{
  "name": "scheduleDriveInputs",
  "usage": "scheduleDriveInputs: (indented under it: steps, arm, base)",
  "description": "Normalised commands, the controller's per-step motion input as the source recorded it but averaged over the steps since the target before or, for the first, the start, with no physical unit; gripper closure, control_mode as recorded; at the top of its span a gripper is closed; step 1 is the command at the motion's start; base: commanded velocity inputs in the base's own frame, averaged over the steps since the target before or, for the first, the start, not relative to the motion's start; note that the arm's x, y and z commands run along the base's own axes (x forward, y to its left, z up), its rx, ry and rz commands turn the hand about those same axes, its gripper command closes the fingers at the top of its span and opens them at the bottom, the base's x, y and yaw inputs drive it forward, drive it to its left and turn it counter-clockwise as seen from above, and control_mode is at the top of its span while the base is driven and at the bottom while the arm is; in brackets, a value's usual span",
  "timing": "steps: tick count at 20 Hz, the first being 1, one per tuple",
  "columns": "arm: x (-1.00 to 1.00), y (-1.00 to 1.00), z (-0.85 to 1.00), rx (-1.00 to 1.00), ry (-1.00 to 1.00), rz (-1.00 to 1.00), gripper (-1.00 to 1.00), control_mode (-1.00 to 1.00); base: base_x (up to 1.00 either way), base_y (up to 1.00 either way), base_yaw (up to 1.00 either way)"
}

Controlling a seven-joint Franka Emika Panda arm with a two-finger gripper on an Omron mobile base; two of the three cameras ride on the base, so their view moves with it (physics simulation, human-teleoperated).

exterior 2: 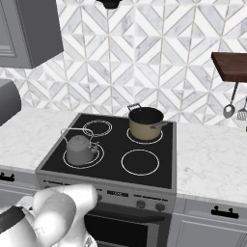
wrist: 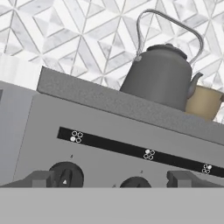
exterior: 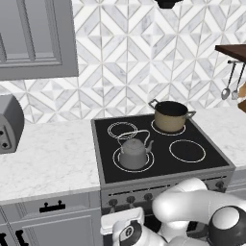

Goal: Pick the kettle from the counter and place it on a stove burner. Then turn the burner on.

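The kettle (exterior: 133, 152) already sat upright on the front-left stove burner (exterior: 120, 164). The gripper (wrist: 111, 183), spread wide and holding nothing, hung low before the stove front, the leftmost knob (wrist: 65, 174) just beside its left fingertip (wrist: 38, 179).

Dark grey kettle (exterior: 132, 153) stood upright on the front-left stove burner (exterior: 118, 163), wire handle raised, lid on, spout toward the right. White marbled tabletop (exterior: 48, 158) lay beside it.
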Motion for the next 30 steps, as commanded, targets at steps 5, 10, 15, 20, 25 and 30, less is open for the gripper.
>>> scheduleDriveInputs:
  steps: [5, 10, 15, 20, 25, 30]
  arm:
    - [0.15, 0.05, -0.19, 0.00, -0.01, 0.00, -1.00, -1.00]
    - [0.12, 0.00, -0.10, 0.00, -0.04, 0.00, -1.00, -1.00]
    - [0.18, 0.00, -0.05, 0.00, -0.04, 0.00, -1.00, -1.00]
    - [0.24, 0.00, -0.01, 0.00, -0.03, 0.00, -1.00, -1.00]
    - [0.25, 0.00, -0.12, 0.00, -0.02, 0.00, -1.00, -1.00]
    - [0.22, 0.00, -0.22, 0.00, -0.03, 0.00, -1.00, -1.00]
  base:
    - [0.00, 0.00, 0.00]
    - [0.00, 0.00, 0.00]
    - [0.00, 0.00, 0.00]
    - [0.00, 0.00, 0.00]
    - [0.00, 0.00, 0.00]
    - [0.00, 0.00, 0.00]
